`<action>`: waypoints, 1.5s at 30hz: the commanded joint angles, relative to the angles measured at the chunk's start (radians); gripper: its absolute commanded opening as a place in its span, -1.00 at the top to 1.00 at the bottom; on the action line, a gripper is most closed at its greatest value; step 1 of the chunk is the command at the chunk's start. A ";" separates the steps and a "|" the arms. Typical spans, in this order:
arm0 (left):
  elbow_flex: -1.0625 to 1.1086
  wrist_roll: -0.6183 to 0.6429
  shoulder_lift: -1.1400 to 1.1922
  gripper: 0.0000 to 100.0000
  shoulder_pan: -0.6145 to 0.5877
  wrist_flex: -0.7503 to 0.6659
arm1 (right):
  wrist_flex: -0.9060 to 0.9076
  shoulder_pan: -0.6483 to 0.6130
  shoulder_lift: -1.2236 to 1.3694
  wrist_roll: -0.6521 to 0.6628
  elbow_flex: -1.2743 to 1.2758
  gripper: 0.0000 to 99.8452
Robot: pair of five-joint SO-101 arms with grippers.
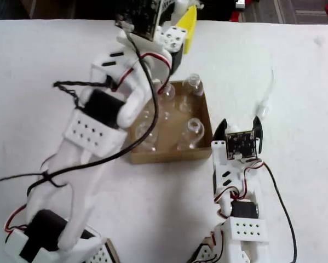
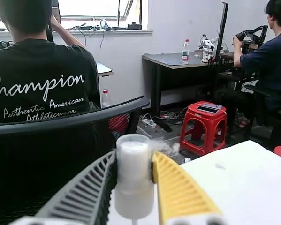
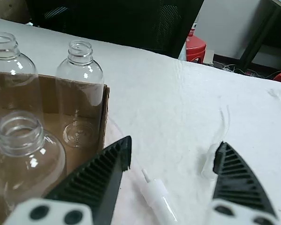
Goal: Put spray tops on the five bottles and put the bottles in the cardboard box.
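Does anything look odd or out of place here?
Yes: the bottles stand in the cardboard box with bare open necks, while spray tops lie loose on the table beside the right gripper.

No readable print on the bottles (image 3: 79,93)

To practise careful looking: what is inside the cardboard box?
Clear bottles stand upright in the cardboard box, necks open; four can be made out. The left arm covers the box's left side, so a fifth there cannot be seen.
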 commanded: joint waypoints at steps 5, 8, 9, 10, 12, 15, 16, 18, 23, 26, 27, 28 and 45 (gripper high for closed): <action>0.104 -0.002 0.070 0.95 -0.045 -0.232 | -0.025 0.013 -0.005 0.014 -0.008 0.48; 0.153 0.006 0.070 0.95 -0.054 -0.239 | -0.025 0.012 -0.005 0.014 -0.008 0.48; 0.172 0.025 0.061 0.95 -0.054 -0.241 | -0.025 0.012 -0.005 0.014 -0.008 0.48; 0.184 0.043 0.050 0.95 -0.054 -0.241 | -0.027 0.012 -0.005 0.014 -0.008 0.48; 0.204 0.063 0.018 0.95 -0.054 -0.241 | -0.048 0.012 0.002 0.014 -0.006 0.48; 0.222 0.063 -0.021 0.95 -0.054 -0.239 | -0.059 0.012 0.002 0.014 -0.003 0.48; 0.233 0.063 -0.025 0.95 -0.054 -0.241 | -0.059 0.012 0.002 0.014 -0.003 0.48; 0.258 0.061 -0.025 0.95 -0.056 -0.241 | -0.058 0.012 0.002 0.014 -0.003 0.48; 0.298 0.066 -0.024 0.95 -0.091 -0.279 | -0.054 0.012 0.002 0.014 -0.003 0.48; 0.342 0.063 -0.024 0.95 -0.102 -0.344 | -0.054 0.012 0.002 0.014 -0.003 0.48; 0.362 0.063 -0.024 0.95 -0.102 -0.364 | -0.054 0.012 0.002 0.014 -0.003 0.48; 0.381 0.061 -0.024 0.95 -0.102 -0.384 | -0.054 0.012 0.002 0.014 -0.003 0.48; 0.649 0.064 -0.024 0.95 -0.065 -0.601 | -0.054 0.012 0.002 0.014 -0.003 0.48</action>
